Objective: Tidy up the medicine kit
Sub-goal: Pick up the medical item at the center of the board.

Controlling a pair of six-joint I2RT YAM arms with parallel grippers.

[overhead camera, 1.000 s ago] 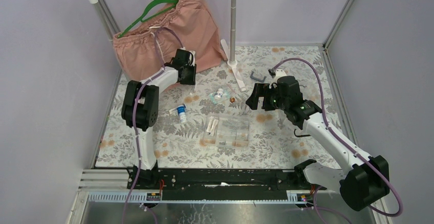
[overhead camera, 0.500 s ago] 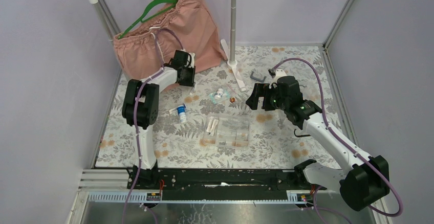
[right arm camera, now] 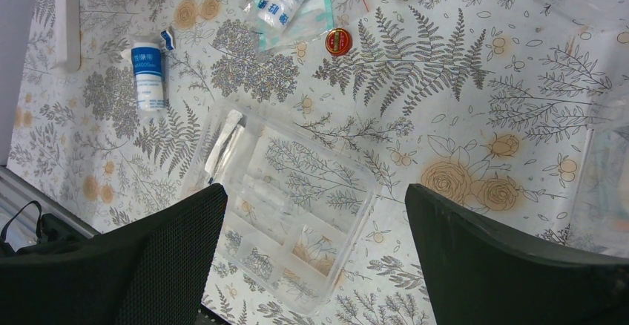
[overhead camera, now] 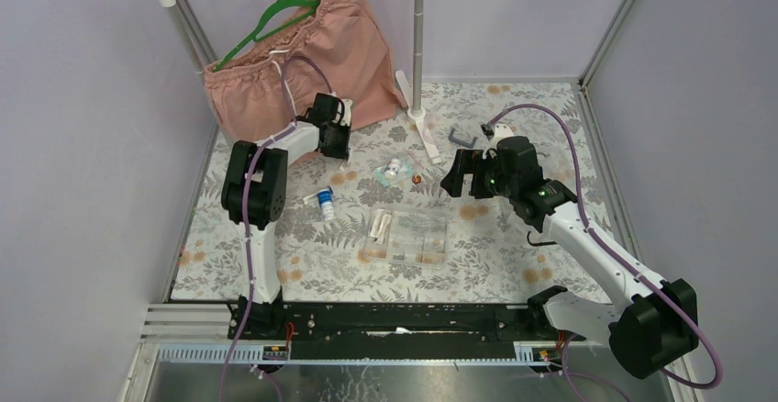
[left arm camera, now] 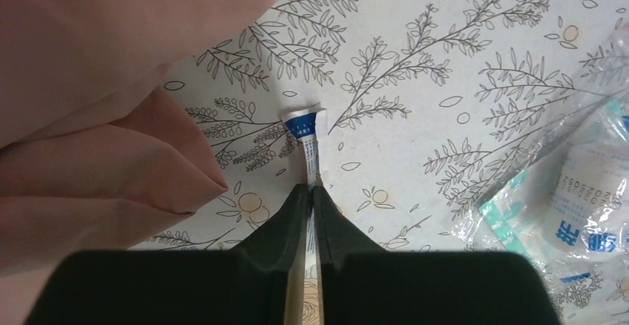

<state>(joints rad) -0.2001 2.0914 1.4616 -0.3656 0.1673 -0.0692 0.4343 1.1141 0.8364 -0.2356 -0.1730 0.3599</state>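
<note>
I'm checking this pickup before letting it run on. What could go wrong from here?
1. The left gripper pinches a thin, flat sachet; it might slip or bend on lifting.
2. The pink shorts lie close beside that gripper and might snag.

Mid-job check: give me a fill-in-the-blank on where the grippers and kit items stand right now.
1. The left gripper is ____ on the sachet.
2. The right gripper, above the clear box, is ____.
3. The white bottle lies ____ the clear box.
4. The shorts beside the sachet are coloured ____.
Missing words: shut; open; outside; pink.
</note>
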